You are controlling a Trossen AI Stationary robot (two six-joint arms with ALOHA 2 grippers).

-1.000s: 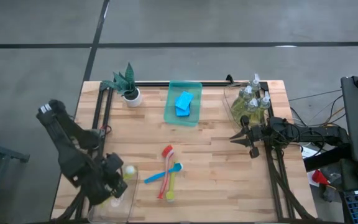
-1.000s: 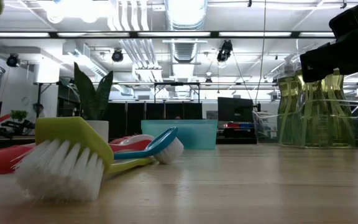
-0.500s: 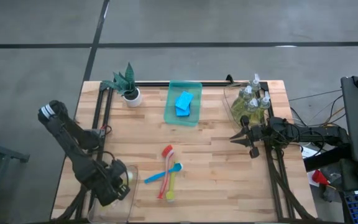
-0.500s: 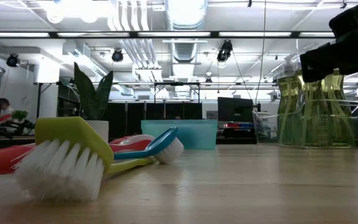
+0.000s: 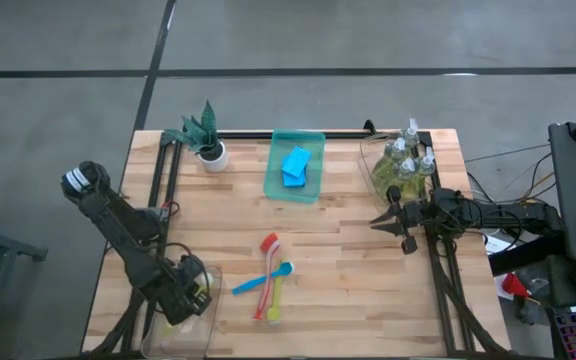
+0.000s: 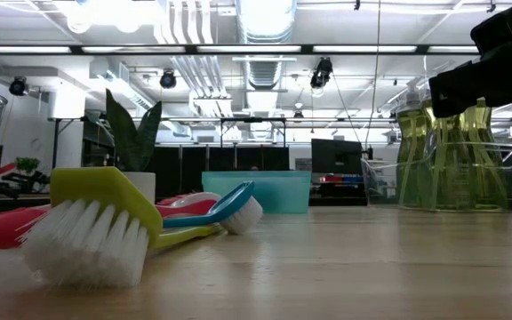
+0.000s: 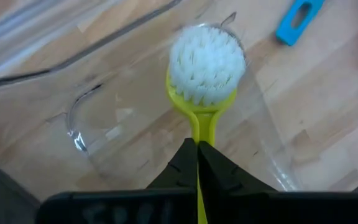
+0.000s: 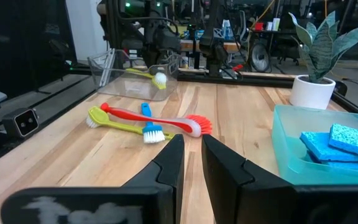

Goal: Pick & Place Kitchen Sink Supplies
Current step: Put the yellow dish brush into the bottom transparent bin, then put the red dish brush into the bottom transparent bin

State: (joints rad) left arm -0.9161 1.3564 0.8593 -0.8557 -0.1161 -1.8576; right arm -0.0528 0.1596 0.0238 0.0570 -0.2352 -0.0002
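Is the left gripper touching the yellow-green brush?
Touching. The left wrist view shows the left gripper shut on the yellow-green brush, its handle pinched between the dark fingers.

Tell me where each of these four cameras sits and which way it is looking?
High view: above the table, looking straight down; both dark arms show.
Low view: at tabletop height, looking level past the brushes into the room; a dark arm part shows upper right.
Left wrist view: on the left arm, looking past the left gripper, shut on a yellow-green brush over the clear tray.
Right wrist view: on the right arm, looking past the right gripper across the table.
Shared: high and right wrist views both show the blue sponges.
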